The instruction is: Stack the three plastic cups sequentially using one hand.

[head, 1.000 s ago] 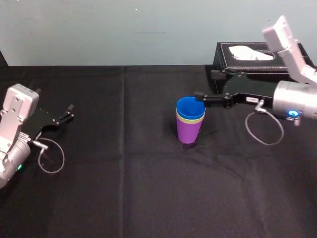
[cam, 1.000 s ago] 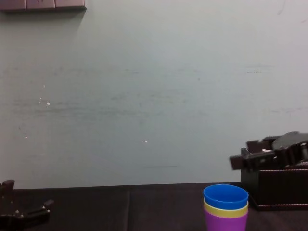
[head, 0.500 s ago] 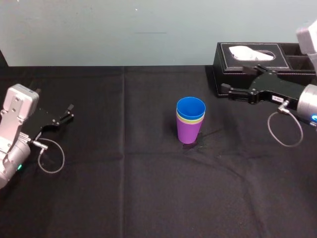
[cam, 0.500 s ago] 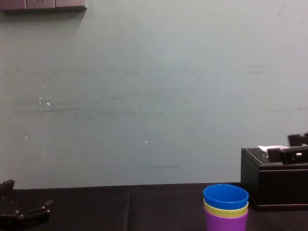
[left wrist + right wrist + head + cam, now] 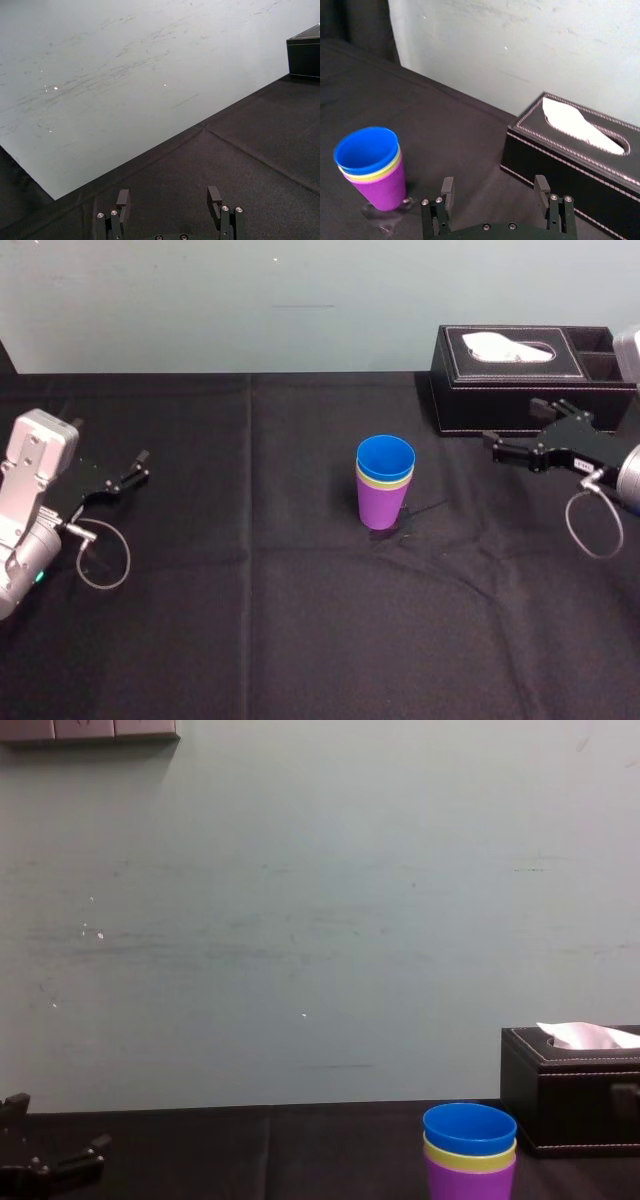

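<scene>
Three cups stand nested mid-table: the blue cup (image 5: 385, 456) inside the yellow-green cup (image 5: 385, 482), inside the purple cup (image 5: 381, 507). The right gripper (image 5: 493, 184) hovers well to their right, before the tissue box (image 5: 520, 380), fingers spread wide, holding nothing. The left gripper (image 5: 141, 466) sits parked at the table (image 5: 300, 630) edge, fingers apart

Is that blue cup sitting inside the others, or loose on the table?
Inside. The blue cup sits nested in the yellow-green cup, which sits in the purple cup, all upright.
</scene>
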